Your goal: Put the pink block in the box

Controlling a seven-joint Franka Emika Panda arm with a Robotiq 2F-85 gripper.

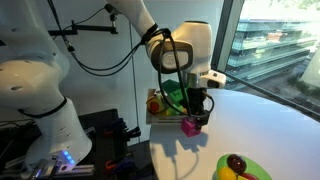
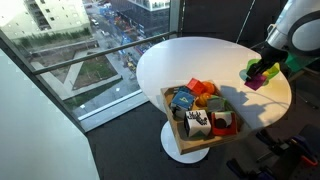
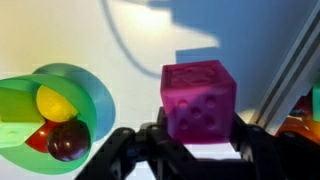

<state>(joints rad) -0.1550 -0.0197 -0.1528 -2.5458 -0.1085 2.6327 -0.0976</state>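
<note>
The pincer (image 3: 198, 138) pinches the pink block (image 3: 198, 98) between its two fingers and holds it above the white counter (image 2: 170, 60). In an exterior view the block hangs clear of the box (image 2: 168, 108), out past one corner. In the wrist view it sits between the box and a green dish (image 3: 95, 85).

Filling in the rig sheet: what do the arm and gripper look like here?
The arm is glossy white with rounded link shells, turning dark near the wrist. A black cable loops beside it. The gripper is black and blocky; in the wrist view its fingers are black and angular. No markings are readable.
</note>
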